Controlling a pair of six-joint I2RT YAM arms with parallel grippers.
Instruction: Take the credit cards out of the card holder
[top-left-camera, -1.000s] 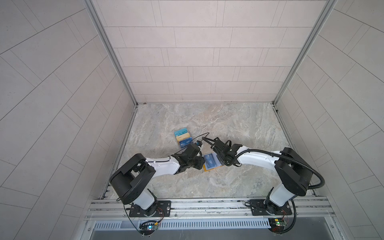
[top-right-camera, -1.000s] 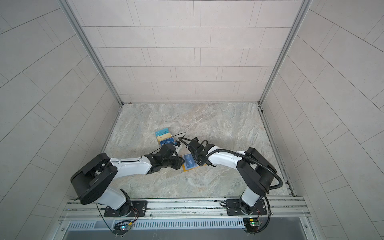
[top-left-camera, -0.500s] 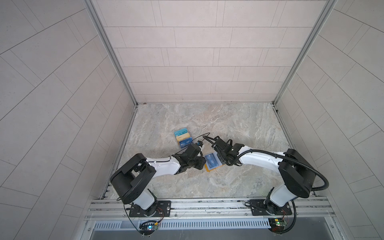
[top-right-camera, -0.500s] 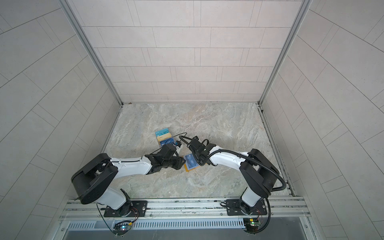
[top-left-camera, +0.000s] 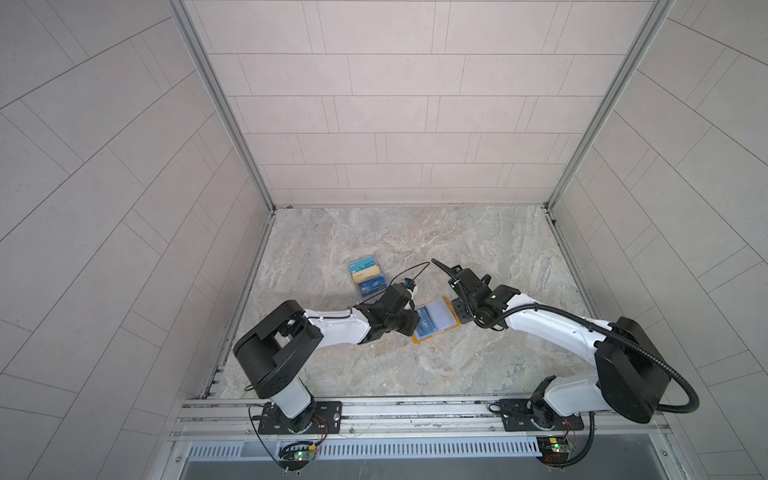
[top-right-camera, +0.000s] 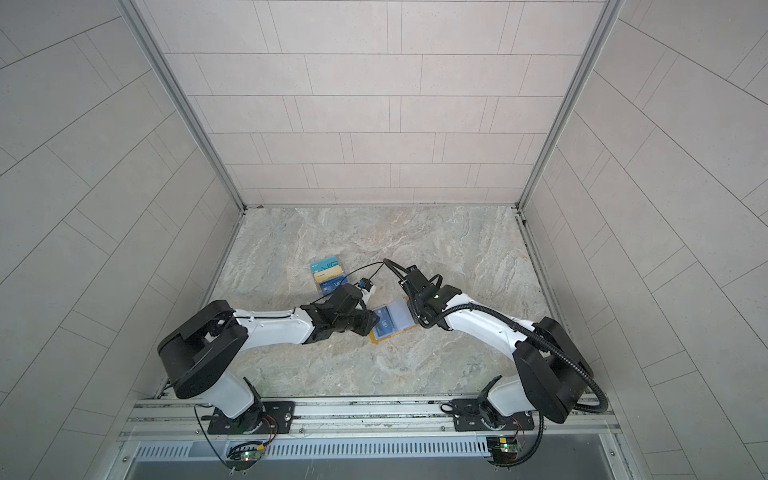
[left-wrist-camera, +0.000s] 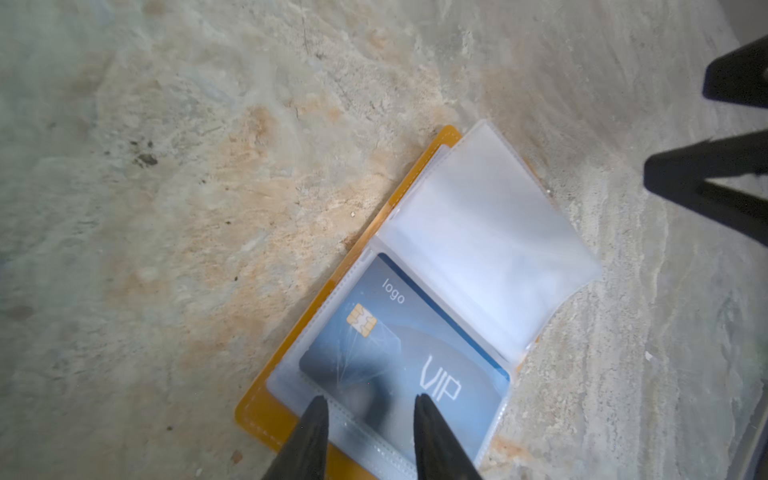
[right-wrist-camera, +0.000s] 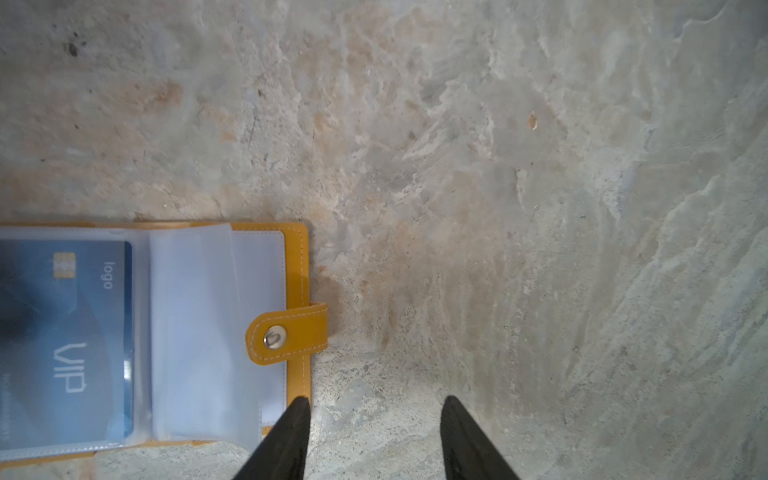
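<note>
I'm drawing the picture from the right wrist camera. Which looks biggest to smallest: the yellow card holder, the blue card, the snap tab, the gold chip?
1. card holder
2. blue card
3. snap tab
4. gold chip
The card holder and blue card run off the picture's edge, so both are really bigger than shown.

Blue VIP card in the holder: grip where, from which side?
Likely the long edge nearest the spine of the card holder: the blue VIP card shows a darker bare strip there, seemingly clear of its sleeve. Come in low from that side.
</note>
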